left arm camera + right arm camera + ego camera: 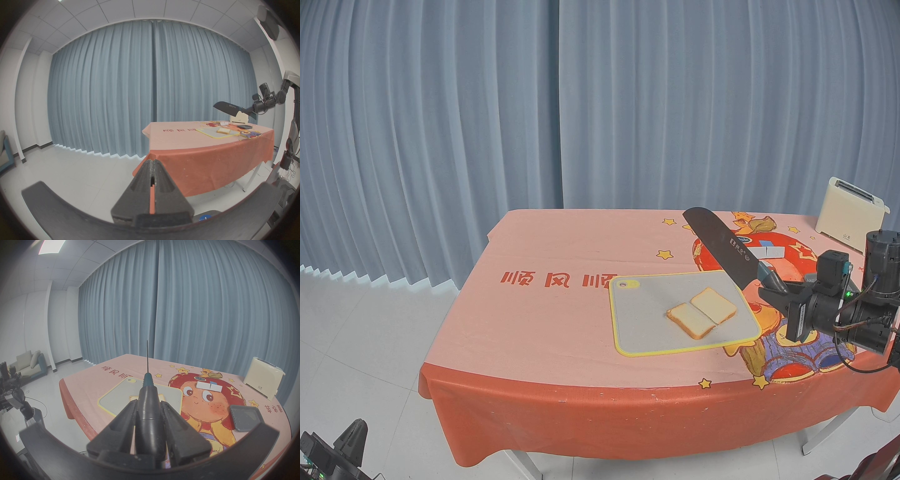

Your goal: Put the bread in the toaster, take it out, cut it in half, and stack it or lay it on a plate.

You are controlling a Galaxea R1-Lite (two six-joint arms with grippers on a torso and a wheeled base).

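Note:
Two bread halves (701,312) lie side by side on the grey, yellow-rimmed cutting board (640,325). My right gripper (780,292) is shut on the handle of a black-bladed knife (722,247), which is held in the air over the board's right edge, blade slanting up and away from the bread. In the right wrist view the right gripper (150,410) clamps the knife handle (149,402), with the blade edge-on. The cream toaster (850,214) stands at the table's far right. My left gripper (152,179) is shut on nothing, low beside the table's left front.
A dark square plate (245,417) lies on the table's right side, between the toaster (264,377) and the front edge. A small white and blue item (765,252) lies behind the board. The orange cloth's left half is bare.

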